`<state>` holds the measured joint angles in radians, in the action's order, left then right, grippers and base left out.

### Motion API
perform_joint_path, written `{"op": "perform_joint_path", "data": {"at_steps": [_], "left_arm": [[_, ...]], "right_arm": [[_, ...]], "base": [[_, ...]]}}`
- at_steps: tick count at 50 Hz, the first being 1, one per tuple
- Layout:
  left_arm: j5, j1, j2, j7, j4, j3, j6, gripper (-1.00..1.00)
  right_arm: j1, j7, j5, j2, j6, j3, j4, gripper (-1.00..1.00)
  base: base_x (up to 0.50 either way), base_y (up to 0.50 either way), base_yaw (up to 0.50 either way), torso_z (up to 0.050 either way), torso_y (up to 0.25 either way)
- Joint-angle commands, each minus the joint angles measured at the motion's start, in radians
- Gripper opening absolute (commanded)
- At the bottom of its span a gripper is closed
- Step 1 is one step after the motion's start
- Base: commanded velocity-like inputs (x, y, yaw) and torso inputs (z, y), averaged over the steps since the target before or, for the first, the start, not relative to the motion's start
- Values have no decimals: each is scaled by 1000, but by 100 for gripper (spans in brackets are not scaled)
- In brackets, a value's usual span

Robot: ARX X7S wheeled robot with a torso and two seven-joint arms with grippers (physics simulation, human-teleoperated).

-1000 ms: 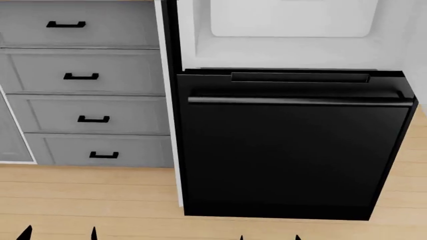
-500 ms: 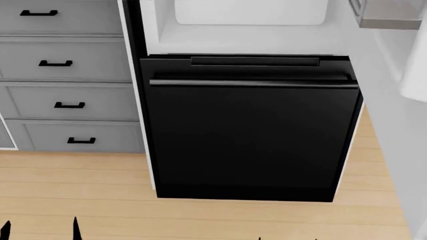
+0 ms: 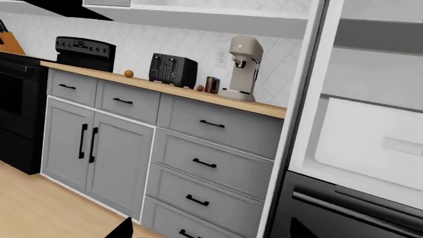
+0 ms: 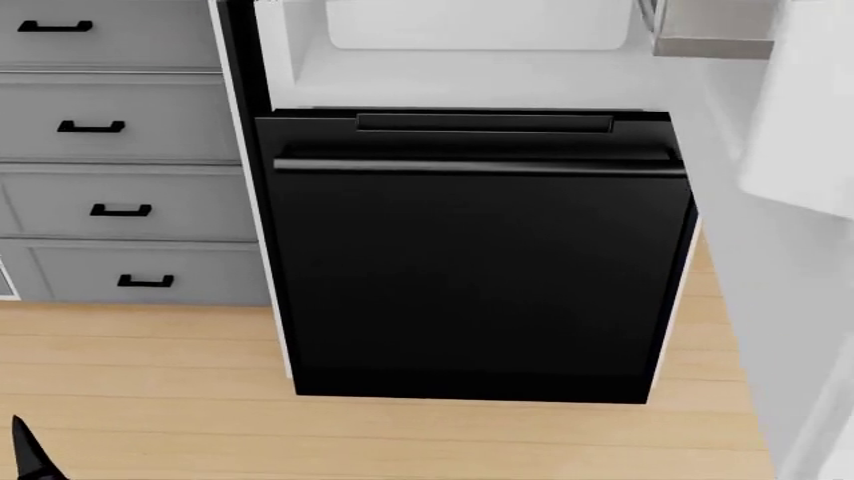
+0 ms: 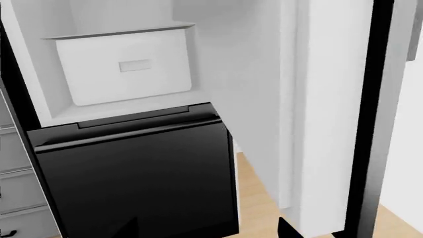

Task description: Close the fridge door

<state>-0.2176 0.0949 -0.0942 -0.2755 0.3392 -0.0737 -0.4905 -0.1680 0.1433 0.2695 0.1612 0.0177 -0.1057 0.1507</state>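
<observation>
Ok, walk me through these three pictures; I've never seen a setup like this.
These are simulator renders from a wheeled robot with two arms. One camera sits on its head, one near each hand. The head view looks down at the wide black drawer front below the open fridge, with grey cabinet drawers beside it. The right wrist view shows the fridge door swung open, its white lining facing us, and a white bin inside. The left wrist view shows the counter with a toaster and coffee machine. Only dark hand tips show; nothing is held.

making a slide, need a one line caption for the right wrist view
Open fridge door swung out beside the white interior, a white bin above the black drawer front.
</observation>
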Motion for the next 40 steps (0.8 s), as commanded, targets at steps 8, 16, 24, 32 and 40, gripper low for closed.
{"op": "perform_joint_path", "data": {"at_steps": [8,16,24,32,40], "left_arm": [[226,-209,-35,25,-248,165,130,100],[249,-254,-48,35,-486,203,211,100],[249,-265,-56,39,-536,223,232,100],[247,-254,-59,45,-518,247,229,100],[257,-258,-67,35,-519,256,220,100]], "right_arm": [[-89,47,12,20,20,-46,85,100],[-92,32,8,29,24,-22,79,100],[-75,43,6,38,-5,-11,80,100],[-72,55,9,47,-17,-14,99,100],[-72,60,-4,56,-13,-5,107,100]], "base": [[-270,-319,0,0,0],[-492,-71,0,0,0],[-500,-127,0,0,0],[-500,-248,0,0,0],[-415,-413,0,0,0]]}}
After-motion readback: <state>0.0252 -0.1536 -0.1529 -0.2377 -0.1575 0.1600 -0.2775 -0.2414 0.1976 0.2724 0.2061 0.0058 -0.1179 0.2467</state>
